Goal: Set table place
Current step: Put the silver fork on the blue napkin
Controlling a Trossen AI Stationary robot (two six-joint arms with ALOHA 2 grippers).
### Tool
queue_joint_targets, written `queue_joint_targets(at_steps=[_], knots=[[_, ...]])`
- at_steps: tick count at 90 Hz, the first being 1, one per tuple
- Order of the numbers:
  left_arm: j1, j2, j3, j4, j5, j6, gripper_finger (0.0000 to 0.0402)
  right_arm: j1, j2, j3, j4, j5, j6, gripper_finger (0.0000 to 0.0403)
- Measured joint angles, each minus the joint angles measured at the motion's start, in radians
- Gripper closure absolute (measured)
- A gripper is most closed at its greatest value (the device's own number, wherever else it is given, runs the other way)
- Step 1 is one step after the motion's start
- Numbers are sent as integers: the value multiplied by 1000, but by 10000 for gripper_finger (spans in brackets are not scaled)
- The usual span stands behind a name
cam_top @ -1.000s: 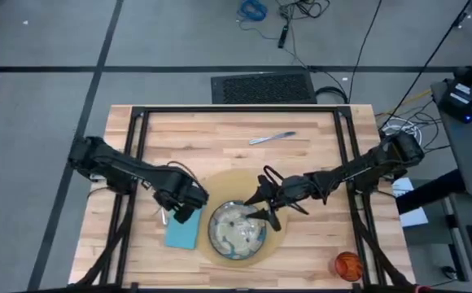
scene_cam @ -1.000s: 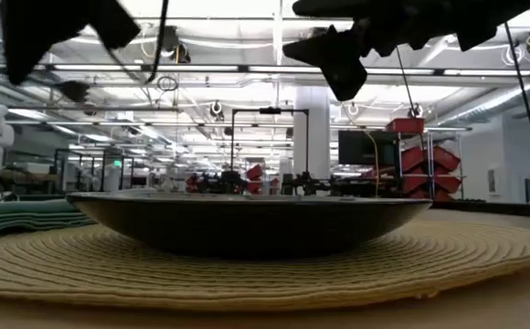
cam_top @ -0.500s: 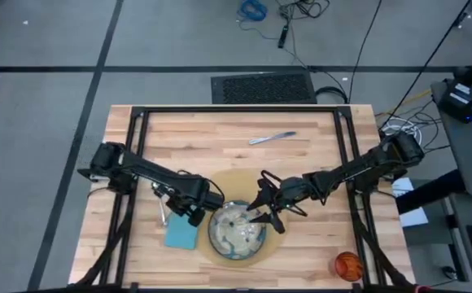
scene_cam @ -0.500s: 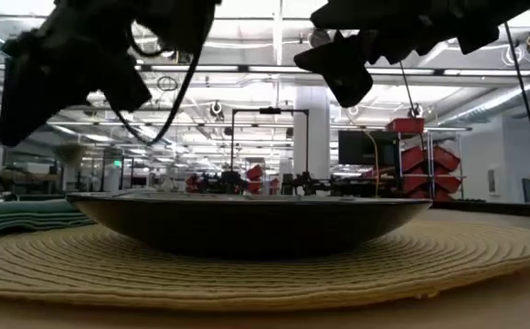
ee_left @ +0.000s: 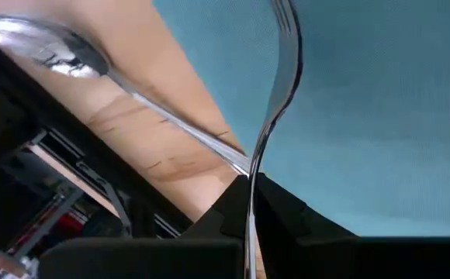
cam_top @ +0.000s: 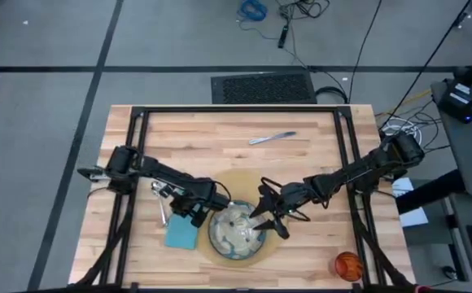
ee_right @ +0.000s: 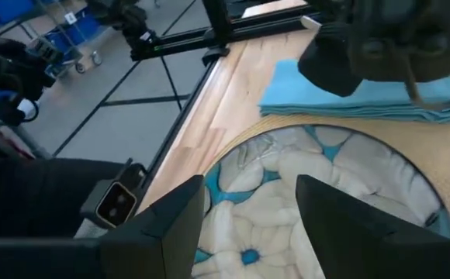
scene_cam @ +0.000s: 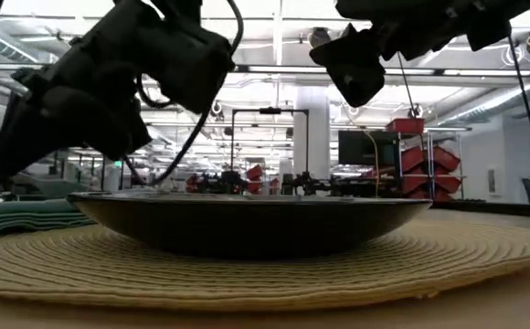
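The left gripper (cam_top: 197, 210) hangs over the folded teal cloth napkin (cam_top: 182, 232), fingers pinched on the thin silver fork (ee_left: 281, 93) — a silver spoon (ee_left: 46, 48) lies beside it on the table (cam_top: 220, 142). Best lower the fork flat before releasing. The right gripper (cam_top: 262, 218) hovers, fingers spread, over the blue-and-white round dish (cam_top: 236, 232).

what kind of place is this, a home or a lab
Most likely a robotics lab or workshop, not a home. The low view shows a big open hall with strip lights and red bins on racks. From above, the table stands on a bare grey floor with loose cables.
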Motion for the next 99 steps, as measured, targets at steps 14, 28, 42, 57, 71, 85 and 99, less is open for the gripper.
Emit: queue_joint_targets(at_steps=[14, 28, 42, 57, 71, 85, 99], knots=[[1, -3, 0, 85, 29, 24, 401, 7, 0, 0, 0, 0, 0, 206], [2, -9, 1, 168, 33, 79, 401, 6, 0, 0, 0, 1, 0, 206], [2, -9, 1, 173, 27, 52, 401, 6, 0, 0, -7, 1, 0, 206], [2, -9, 1, 167, 25, 51, 396, 6, 0, 0, -28, 1, 2, 206], [2, -9, 1, 169, 24, 51, 365, 12, 0, 0, -43, 3, 4, 206], [2, -9, 1, 169, 12, 49, 325, 24, 0, 0, -44, 4, 4, 206], [9, -9, 1, 166, 21, 96, 311, 25, 0, 0, -45, 7, 4, 206]])
